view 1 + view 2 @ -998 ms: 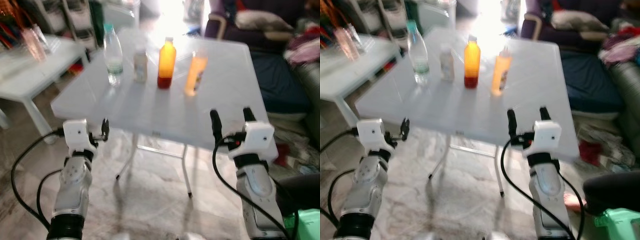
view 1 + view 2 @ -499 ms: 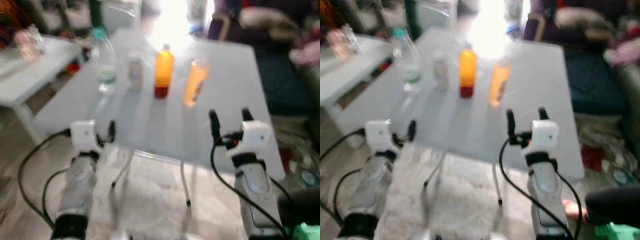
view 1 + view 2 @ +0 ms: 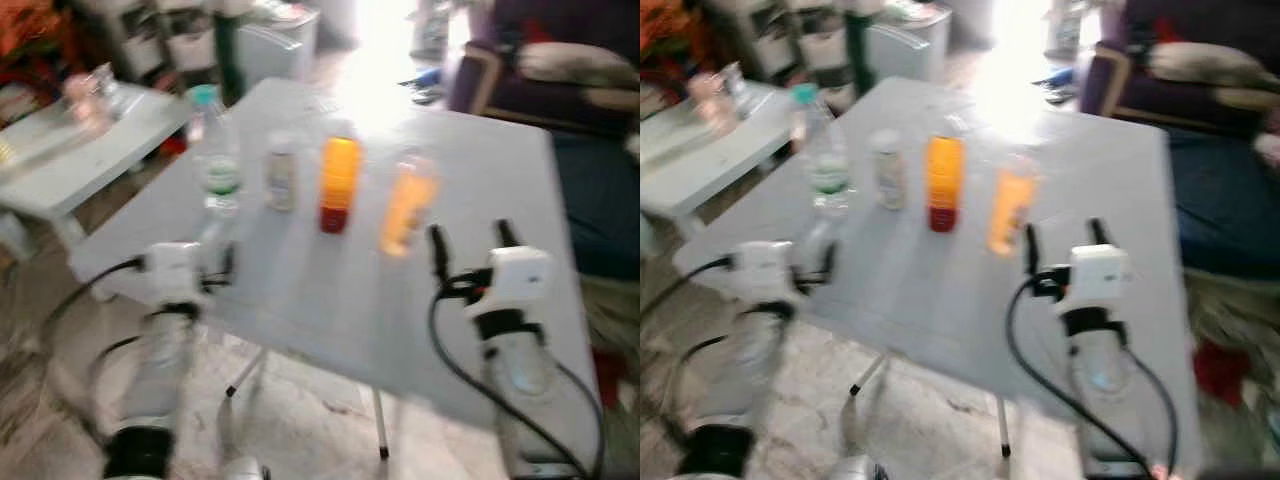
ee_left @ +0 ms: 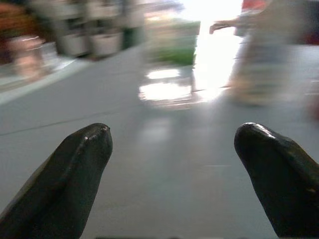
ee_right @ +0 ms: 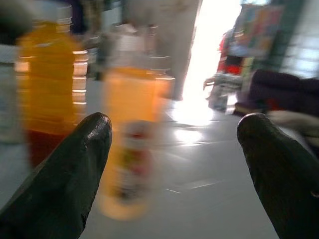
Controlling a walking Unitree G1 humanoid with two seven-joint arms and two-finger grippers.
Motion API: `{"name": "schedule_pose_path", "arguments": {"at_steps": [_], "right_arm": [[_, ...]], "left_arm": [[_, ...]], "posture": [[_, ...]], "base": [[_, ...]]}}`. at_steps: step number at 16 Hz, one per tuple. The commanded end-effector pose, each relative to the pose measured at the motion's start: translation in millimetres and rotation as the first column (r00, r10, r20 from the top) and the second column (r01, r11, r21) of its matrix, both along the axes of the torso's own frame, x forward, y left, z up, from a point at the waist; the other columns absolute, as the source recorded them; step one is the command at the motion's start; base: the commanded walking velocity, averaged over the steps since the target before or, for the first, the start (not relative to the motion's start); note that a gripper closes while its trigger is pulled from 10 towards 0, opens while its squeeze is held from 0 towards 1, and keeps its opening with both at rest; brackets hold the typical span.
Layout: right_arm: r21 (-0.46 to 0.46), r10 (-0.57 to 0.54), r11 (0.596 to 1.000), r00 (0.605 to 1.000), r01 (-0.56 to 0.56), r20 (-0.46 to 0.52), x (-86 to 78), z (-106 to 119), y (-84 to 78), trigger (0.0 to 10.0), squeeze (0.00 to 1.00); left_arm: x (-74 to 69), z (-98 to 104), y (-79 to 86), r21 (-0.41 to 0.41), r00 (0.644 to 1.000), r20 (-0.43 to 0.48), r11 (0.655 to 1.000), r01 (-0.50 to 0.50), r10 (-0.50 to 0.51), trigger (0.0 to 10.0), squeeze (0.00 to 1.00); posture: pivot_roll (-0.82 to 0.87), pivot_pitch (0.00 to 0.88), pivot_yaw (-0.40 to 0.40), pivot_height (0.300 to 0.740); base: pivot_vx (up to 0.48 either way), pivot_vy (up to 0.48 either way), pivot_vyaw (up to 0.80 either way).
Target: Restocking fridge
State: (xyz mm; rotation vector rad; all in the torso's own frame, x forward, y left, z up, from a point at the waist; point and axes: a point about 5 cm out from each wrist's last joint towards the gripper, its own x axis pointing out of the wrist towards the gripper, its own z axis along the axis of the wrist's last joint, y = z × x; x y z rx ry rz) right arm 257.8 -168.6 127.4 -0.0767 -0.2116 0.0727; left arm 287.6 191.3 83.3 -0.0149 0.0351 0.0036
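Four blurred bottles (image 3: pixel 339 183), apparently upright, on grey table (image 3: pixel 300 290); left pincer (image 4: pixel 172 164) and right pincer (image 5: pixel 174 149) both spread apart, empty

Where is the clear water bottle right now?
In the left eye view the clear water bottle stands on the white table, at the robot's-left end of the drinks row, beside the small white bottle.
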Motion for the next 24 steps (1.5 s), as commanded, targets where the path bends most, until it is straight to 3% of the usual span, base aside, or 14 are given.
{"name": "schedule_pose_path", "arguments": {"at_steps": [1,5,8,10,16,20,24], "right_arm": [[-0.005,-0.019,1.000,1.000,0.019,0.010,-1.1,3.5,-6.1,10.0,0.00],[0.011,-0.012,1.000,1.000,0.012,-0.001,-3.2,0.4,-2.6,10.0,0.00],[0.009,-0.008,1.000,1.000,0.008,0.000,2.8,3.8,-3.4,10.0,0.00],[-0.013,0.010,1.000,1.000,-0.010,0.007,14.9,9.8,-9.3,10.0,0.00],[-0.059,0.172,0.984,0.984,-0.170,0.036,46.4,34.6,-4.5,10.0,0.00],[-0.058,0.255,0.966,0.967,-0.253,0.031,53.4,38.7,4.4,10.0,0.00],[-0.062,0.261,0.964,0.964,-0.259,0.041,63.4,45.0,5.2,10.0,0.00]], "left_arm": [[0.1,4.6,-7.3,-0.014,1.000,0.017,1.000,0.023,-0.023,10.0,0.00],[-13.3,4.7,-2.5,0.010,0.999,0.010,0.999,0.046,-0.047,10.0,0.00],[-19.3,6.7,7.4,0.030,0.998,0.002,0.998,0.056,-0.056,10.0,0.00],[-24.8,5.7,11.8,0.034,0.999,-0.010,0.998,0.052,-0.052,10.0,0.00],[-23.4,7.8,4.6,0.026,0.998,-0.017,0.997,0.066,-0.065,10.0,0.00],[-23.8,7.4,5.2,0.029,0.998,-0.025,0.997,0.065,-0.064,10.0,0.00],[-24.1,6.0,3.7,0.032,0.997,-0.035,0.997,0.071,-0.070,10.0,0.00]], "posture": [[-0.02,0.074,-0.036,0.740],[0.00,0.095,-0.039,0.740],[0.00,0.118,-0.041,0.740],[0.01,0.126,-0.043,0.740],[0.02,0.130,-0.048,0.740],[0.03,0.135,-0.047,0.740],[0.03,0.145,-0.038,0.740]], "base": [[0.000,0.000,0.00],[0.000,0.000,0.00],[0.000,0.000,0.00],[0.000,0.000,0.00],[0.000,0.000,0.00],[0.000,0.000,0.00],[0.000,0.000,0.00]]}}
